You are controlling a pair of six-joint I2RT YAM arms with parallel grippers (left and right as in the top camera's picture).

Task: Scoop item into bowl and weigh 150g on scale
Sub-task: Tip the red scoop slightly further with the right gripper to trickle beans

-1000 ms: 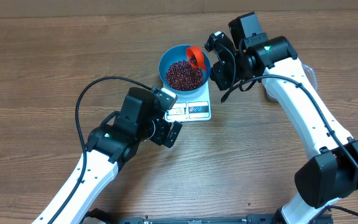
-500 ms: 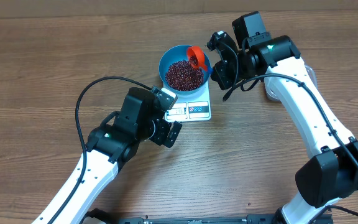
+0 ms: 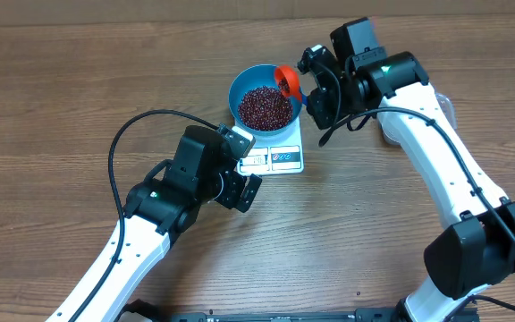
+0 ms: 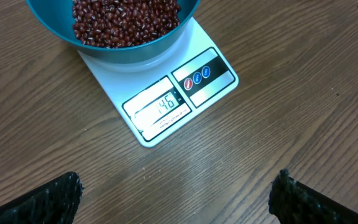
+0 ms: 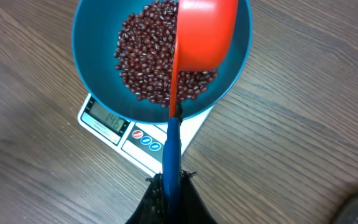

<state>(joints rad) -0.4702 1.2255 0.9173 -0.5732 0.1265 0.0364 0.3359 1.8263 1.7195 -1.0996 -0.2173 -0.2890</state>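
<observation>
**Tipped at the rim, over a filled bowl**

Against a second ago: finds the orange scoop (image 3: 285, 79) still at the far right rim of the blue bowl (image 3: 237, 97), barely moved. Finds the left arm where it was, with bowl and scale (image 3: 284, 161) unmoved on the wooden table (image 3: 61, 89).

From overhead: places the bowl on the far part of the scale, beans heaped inside. Gives no clear look at either pair of jaws.

From the right wrist: shows the right gripper (image 5: 171, 186) clamped tight on the scoop's blue handle (image 5: 171, 149), cup side-on above the beans, though its inside faces away.

From the left wrist: shows the left gripper (image 4: 173, 205) spread wide, fingers (image 4: 42, 202) in the two lower corners, gripping nothing, above bare wood just short of the scale's near edge. Brings the display (image 4: 157, 107) closest, with "46" plain. Hints at a faint leading digit, read as "146" from the right wrist.
</observation>
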